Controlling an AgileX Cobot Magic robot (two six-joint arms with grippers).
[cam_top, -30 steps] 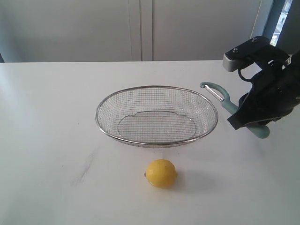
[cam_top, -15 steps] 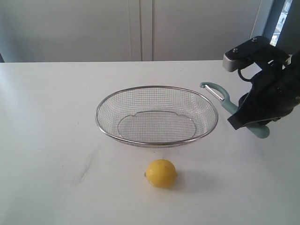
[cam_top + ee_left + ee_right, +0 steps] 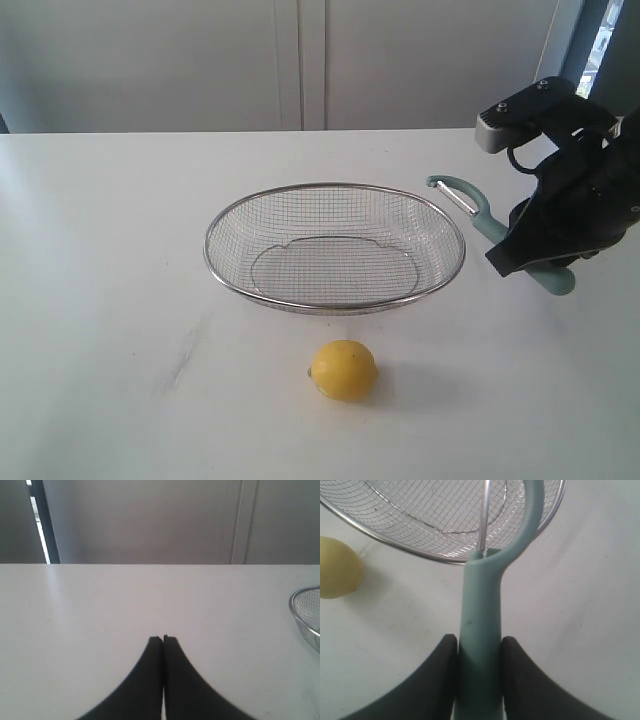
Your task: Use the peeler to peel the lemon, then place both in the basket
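Gripper on my right arm is clamped on the peeler, one black finger on each side of the teal handle, partway along it. The butt end pokes out behind the fingers, and the hooked metal head points toward the basket. From the exterior cam the head sits just beside the basket's right rim. The peeler is well up off the table, not resting on it.

Left gripper has its fingers pressed together with nothing between them. It's over bare white tabletop, and its own cam only catches a sliver of the basket rim off at the edge.

The wire mesh basket sits about mid-table with nothing in it. The lemon is on the table in front of the basket, on the camera side, near it but not touching. It looks whole and yellow all over from here. It's well apart from both grippers, though the right wrist cam shows it at the edge of the picture, past the basket rim.
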